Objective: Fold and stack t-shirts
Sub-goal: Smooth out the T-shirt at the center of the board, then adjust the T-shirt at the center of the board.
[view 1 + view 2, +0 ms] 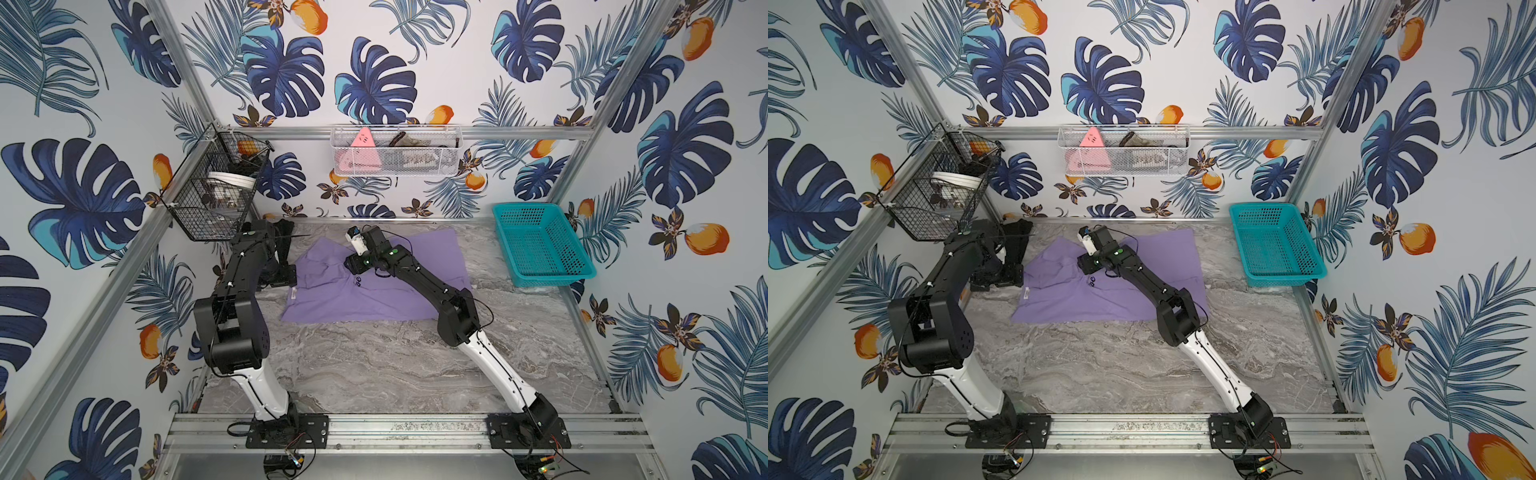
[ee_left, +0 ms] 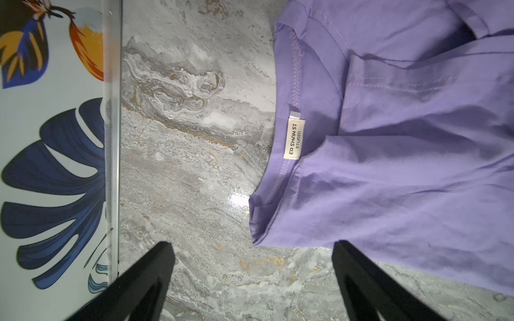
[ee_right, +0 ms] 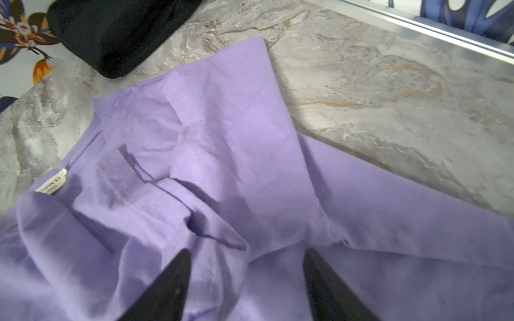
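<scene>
While the lavender shirt lies spread out and rumpled on the far half of the marble table in both top views, the right arm reaches across it from the near rail, its wrist over the shirt's upper part, where a scrap of black lettering peeps out beside the arm. Seen from the right wrist, the right gripper has its two black fingers parted over creased purple cloth with nothing pinched between them; whether the tips touch the fabric cannot be told. The black shirt, folded, sits near the far left corner of the table, close to the lavender one with a strip of marble between them. From the left wrist, the left gripper is spread wide too and holds nothing, one finger over bare marble and one over the shirt's edge, near a cream label reading "ER SHAN SI STUDIO". A teal basket stands at the far right of the table, well apart from both shirts
</scene>
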You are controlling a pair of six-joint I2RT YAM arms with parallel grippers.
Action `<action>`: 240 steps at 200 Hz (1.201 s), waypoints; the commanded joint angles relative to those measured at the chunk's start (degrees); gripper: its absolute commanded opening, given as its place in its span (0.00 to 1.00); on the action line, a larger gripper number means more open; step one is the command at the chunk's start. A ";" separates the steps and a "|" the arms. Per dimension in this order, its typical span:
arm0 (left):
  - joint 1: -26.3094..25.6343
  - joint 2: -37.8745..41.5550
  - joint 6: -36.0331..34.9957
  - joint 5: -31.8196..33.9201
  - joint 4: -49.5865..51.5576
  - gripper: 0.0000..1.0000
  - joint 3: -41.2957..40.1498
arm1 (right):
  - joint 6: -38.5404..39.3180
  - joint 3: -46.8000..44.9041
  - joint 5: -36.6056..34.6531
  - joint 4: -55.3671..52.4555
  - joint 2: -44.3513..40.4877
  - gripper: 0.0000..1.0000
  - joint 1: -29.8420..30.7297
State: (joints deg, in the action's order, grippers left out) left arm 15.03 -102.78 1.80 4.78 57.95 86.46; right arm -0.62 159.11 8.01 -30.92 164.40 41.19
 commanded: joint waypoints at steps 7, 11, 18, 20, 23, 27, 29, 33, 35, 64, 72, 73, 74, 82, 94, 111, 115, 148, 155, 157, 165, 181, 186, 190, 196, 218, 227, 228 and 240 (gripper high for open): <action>0.00 1.75 1.35 -4.81 -0.65 0.97 -3.96 | 0.81 -1.50 -0.06 -2.39 -4.14 1.00 -0.80; -0.04 1.94 1.36 -4.86 -0.92 0.97 -4.79 | 0.67 -1.87 0.18 -2.72 -4.83 1.00 -1.07; -0.08 2.38 1.56 -4.66 -1.61 0.97 -6.27 | 0.14 -2.54 0.69 -3.28 -5.80 1.00 -1.53; -0.09 2.45 1.61 -4.51 -1.79 0.97 -6.75 | 0.04 -2.74 0.98 -3.52 -6.21 1.00 -1.72; -0.09 2.56 1.73 -4.25 -1.98 0.98 -7.42 | -0.10 -3.06 1.59 -3.80 -6.56 1.00 -1.87; -0.10 2.72 1.92 -4.02 -2.25 0.97 -8.25 | -0.31 -3.38 2.19 -4.21 -7.23 1.00 -2.30; -0.09 2.73 1.96 -3.93 -2.37 0.97 -8.68 | -0.45 -3.63 2.56 -4.41 -7.55 1.00 -2.37; -0.10 2.79 2.01 -3.98 -2.55 0.97 -9.50 | -0.79 -4.09 3.16 -4.77 -8.20 1.00 -2.63; -0.09 2.81 2.01 -4.05 -2.64 0.97 -9.89 | -0.89 -4.42 3.53 -4.94 -8.54 1.00 -2.79; -0.57 1.72 1.70 -4.47 -4.95 0.97 -15.48 | -0.90 -7.86 6.77 -6.67 -12.50 0.42 -4.04; -0.62 0.64 1.59 -3.68 -5.57 0.97 -16.53 | -1.40 -9.12 6.80 -6.87 -13.50 0.11 -4.39; -0.62 0.52 1.56 -3.57 -5.66 0.97 -16.64 | -1.49 -9.27 6.78 -6.87 -13.62 0.08 -4.42; -0.61 0.36 1.56 -3.42 -5.79 0.97 -16.75 | -1.53 -9.44 6.77 -6.92 -13.73 0.06 -4.48; -0.64 -1.10 1.39 -2.23 -5.88 0.96 -17.33 | -1.99 -10.59 6.59 -7.05 -14.58 0.00 -4.83; -0.61 -3.04 1.60 0.20 -6.09 0.95 -18.26 | -2.10 -11.72 6.51 -7.04 -15.55 0.00 -5.30; -0.61 -4.55 1.62 5.36 -5.73 0.94 -19.27 | -1.91 -11.89 6.24 -7.14 -16.27 0.00 -5.81; -0.66 -4.85 1.50 6.58 -5.42 0.94 -19.17 | -1.92 -11.90 6.09 -7.14 -16.45 0.00 -5.85; -0.55 -5.59 0.28 14.15 -2.07 0.93 -19.55 | -1.06 -11.89 6.16 -7.44 -17.16 0.00 -6.19; -0.52 -4.81 -0.32 15.47 -2.56 0.92 -20.67 | -0.84 -12.06 6.14 -7.57 -17.17 0.00 -6.16; -0.52 -4.56 -0.42 15.75 -2.58 0.93 -20.94 | -0.73 -12.13 6.16 -7.58 -17.18 0.00 -6.18; -0.46 -3.59 -1.02 16.92 -2.75 0.93 -22.07 | -0.29 -12.39 6.07 -7.70 -17.34 0.00 -6.30; 0.18 -2.41 -1.38 18.54 -1.88 0.93 -21.91 | 0.49 -13.24 5.62 -7.93 -17.57 0.00 -6.55; 0.43 -2.12 -1.41 18.91 -1.53 0.93 -21.78 | 0.58 -13.44 5.55 -8.00 -17.62 0.00 -6.71; 0.57 -1.93 -1.45 18.83 -1.24 0.93 -21.74 | 0.62 -13.72 5.59 -8.08 -17.71 0.00 -6.80; 0.69 -1.64 -1.54 18.47 -0.97 0.93 -21.55 | 0.62 -14.02 5.69 -8.18 -17.88 0.00 -6.95; 0.70 -2.02 -1.48 16.74 1.98 0.93 -18.05 | 0.59 -15.62 7.45 -8.63 -18.56 0.00 -7.26; 0.66 -2.68 -1.01 15.37 3.73 0.93 -15.02 | 0.61 -16.42 7.63 -8.72 -18.79 0.00 -7.26; 0.68 -2.77 -0.92 15.14 3.96 0.93 -14.62 | 0.62 -16.53 7.63 -8.72 -18.82 0.00 -7.26; 0.70 -4.19 -0.22 11.99 6.56 0.93 -8.77 | 0.78 -17.33 7.90 -8.96 -18.72 0.00 -7.35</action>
State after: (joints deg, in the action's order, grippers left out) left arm 15.57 -105.30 1.32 19.64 59.88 70.22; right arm -0.84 143.00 14.46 -38.72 146.58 33.69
